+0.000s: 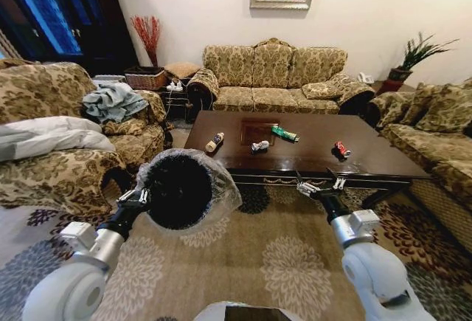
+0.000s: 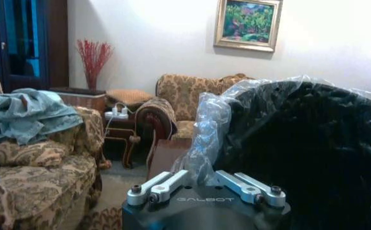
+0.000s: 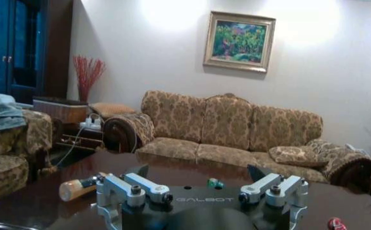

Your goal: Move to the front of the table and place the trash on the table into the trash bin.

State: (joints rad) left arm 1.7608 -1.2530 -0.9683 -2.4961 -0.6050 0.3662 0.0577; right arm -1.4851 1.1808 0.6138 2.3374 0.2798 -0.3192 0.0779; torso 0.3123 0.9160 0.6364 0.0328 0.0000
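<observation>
Four pieces of trash lie on the large dark-brown glossy wooden coffee table with curved legs: a small tan-and-white bottle (image 1: 214, 142) toward its left, a crumpled grey-white wrapper (image 1: 259, 145) near the middle, a green wrapper (image 1: 284, 133) farther back beside the square centre inlay, and a crushed red can (image 1: 341, 149) toward the right. All four sit apart from one another.

Left of the table's near corner, the left hand (image 1: 137, 197) holds up the small round black trash bin (image 1: 179, 190), lined with a crinkled clear plastic bag folded over its rim; the bin's dark mouth faces the head camera. In the left wrist view the hand's fingers (image 2: 155, 188) are clamped on the bag-covered rim.

The right hand (image 1: 321, 186) hovers at the table's near edge, its fingers spread apart with nothing between them. From the right wrist view the bottle lies just beyond that hand, the green wrapper farther back, and the red can off to one side.
</observation>
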